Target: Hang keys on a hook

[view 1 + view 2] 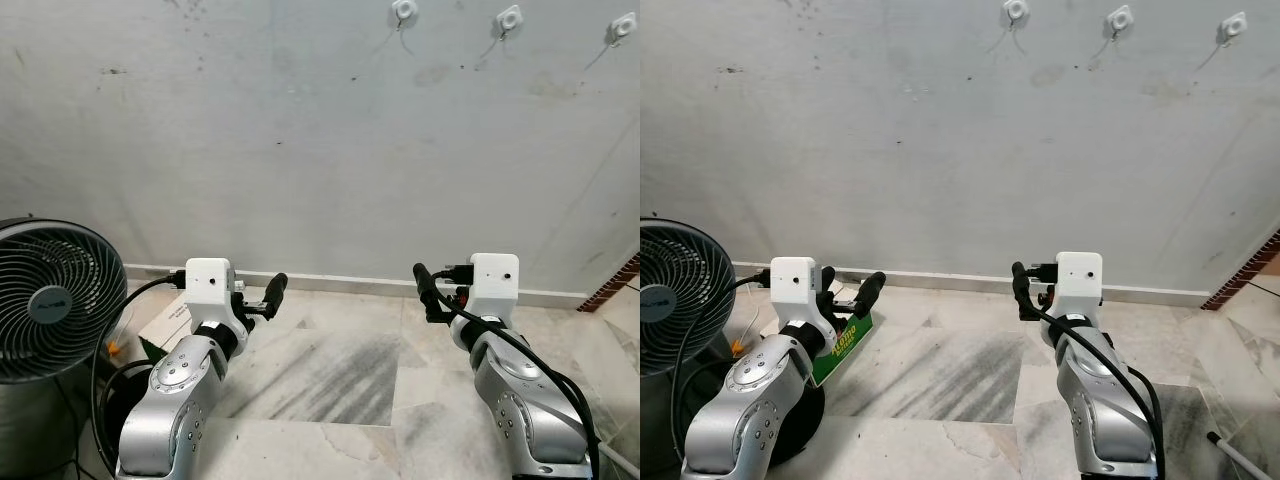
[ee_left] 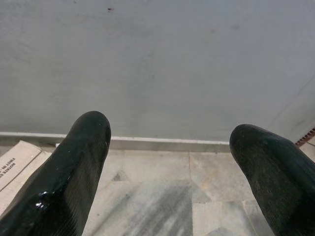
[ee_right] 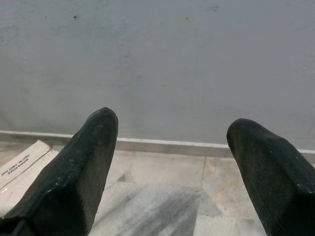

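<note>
Facing a pale wall (image 1: 300, 150). Three hooks (image 1: 509, 20) in a row at 1 o'clock, high up, well above both arms. Keys: cannot find them anywhere here, and neither gripper carries any.

Left gripper (image 1: 268, 296) and right gripper (image 1: 428, 292) held low at waist height, both pointing at the wall; each with fingers spread wide and nothing between them, probably a ready pose ahead of picking up.

Room: bare tiled floor (image 1: 330, 380) between arms. Fan (image 1: 50, 300) crowds 9 o'clock; cardboard box (image 1: 845, 340) just beside the left arm.
</note>
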Available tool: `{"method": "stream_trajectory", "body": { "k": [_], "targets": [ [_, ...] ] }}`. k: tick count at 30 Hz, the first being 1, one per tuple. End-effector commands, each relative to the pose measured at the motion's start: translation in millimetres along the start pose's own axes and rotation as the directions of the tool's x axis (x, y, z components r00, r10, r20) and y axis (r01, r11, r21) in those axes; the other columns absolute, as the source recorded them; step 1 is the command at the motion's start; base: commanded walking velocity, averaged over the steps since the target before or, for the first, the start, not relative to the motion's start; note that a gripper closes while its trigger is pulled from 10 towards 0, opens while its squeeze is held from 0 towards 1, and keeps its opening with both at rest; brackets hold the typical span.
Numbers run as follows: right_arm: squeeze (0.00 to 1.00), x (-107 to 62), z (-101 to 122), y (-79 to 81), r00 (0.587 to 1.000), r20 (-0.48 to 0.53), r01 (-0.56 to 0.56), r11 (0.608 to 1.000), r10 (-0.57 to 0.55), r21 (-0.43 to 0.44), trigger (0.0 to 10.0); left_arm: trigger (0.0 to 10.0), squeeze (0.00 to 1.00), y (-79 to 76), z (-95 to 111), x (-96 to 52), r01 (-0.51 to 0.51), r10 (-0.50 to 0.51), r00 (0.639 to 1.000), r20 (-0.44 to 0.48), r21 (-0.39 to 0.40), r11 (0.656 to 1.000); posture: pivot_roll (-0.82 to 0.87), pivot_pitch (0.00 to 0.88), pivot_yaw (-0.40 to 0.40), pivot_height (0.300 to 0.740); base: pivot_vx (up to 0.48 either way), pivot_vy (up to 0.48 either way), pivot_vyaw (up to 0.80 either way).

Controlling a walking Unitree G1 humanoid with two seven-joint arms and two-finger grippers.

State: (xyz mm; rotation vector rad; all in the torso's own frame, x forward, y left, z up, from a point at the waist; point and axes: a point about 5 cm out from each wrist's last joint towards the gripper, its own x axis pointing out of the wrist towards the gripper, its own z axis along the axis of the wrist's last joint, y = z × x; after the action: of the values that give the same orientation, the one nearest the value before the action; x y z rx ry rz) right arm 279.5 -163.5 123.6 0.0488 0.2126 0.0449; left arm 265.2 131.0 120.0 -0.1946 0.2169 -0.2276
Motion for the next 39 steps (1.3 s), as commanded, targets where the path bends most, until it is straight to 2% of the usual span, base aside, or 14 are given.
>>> {"method": "stream_trajectory", "body": {
  "k": [1, 9, 16, 19, 30, 39],
  "targets": [
    [0.00, 2.4, 1.9, 0.0, 1.000, 0.008, -0.003, 1.000, 0.003, 0.005, 10.0, 10.0, 0.00, 2.0, -0.2, 0.9, -0.006, 0.006, 1.000, -0.011, 0.007, 1.000, -0.01, 0.061, -0.005, 0.740, 0.000, 0.000, -0.79],
    [0.00, 4.1, 3.3, -0.6, 1.000, 0.014, -0.003, 1.000, 0.003, 0.000, 10.0, 10.0, 0.00, -3.2, -3.9, 2.3, 0.038, -0.038, 0.999, -0.035, 0.001, 0.999, -0.02, 0.052, -0.006, 0.740, 0.000, 0.000, -0.79],
    [0.00, 6.5, 5.5, 0.5, 1.000, 0.025, -0.003, 1.000, 0.003, 0.005, 10.0, 10.0, 0.00, -0.5, -1.2, 5.2, 0.033, -0.033, 0.999, -0.033, 0.010, 0.999, -0.01, 0.051, -0.005, 0.740, 0.000, 0.000, -0.79],
    [0.00, 6.5, 2.6, 0.7, 1.000, 0.004, -0.002, 1.000, 0.002, 0.031, 10.0, 10.0, 0.00, 0.4, -1.0, 5.0, 0.030, -0.029, 0.999, -0.032, 0.010, 1.000, -0.02, 0.048, -0.003, 0.740, 0.000, 0.000, -0.79],
    [0.00, 6.1, 2.9, -0.5, 1.000, 0.017, 0.005, 1.000, -0.005, 0.004, 10.0, 10.0, 0.00, -2.8, -3.1, 6.0, 0.043, -0.042, 0.998, -0.045, 0.015, 0.999, -0.02, 0.052, 0.001, 0.740, 0.000, 0.000, -0.78],
    [0.00, 5.0, 2.6, -1.1, 1.000, 0.016, 0.009, 1.000, -0.009, 0.001, 10.0, 10.0, 0.00, 1.2, -0.1, 9.0, 0.038, -0.036, 0.998, -0.047, 0.028, 0.999, -0.02, 0.056, 0.004, 0.740, 0.000, 0.000, -0.78]
  ]
}}
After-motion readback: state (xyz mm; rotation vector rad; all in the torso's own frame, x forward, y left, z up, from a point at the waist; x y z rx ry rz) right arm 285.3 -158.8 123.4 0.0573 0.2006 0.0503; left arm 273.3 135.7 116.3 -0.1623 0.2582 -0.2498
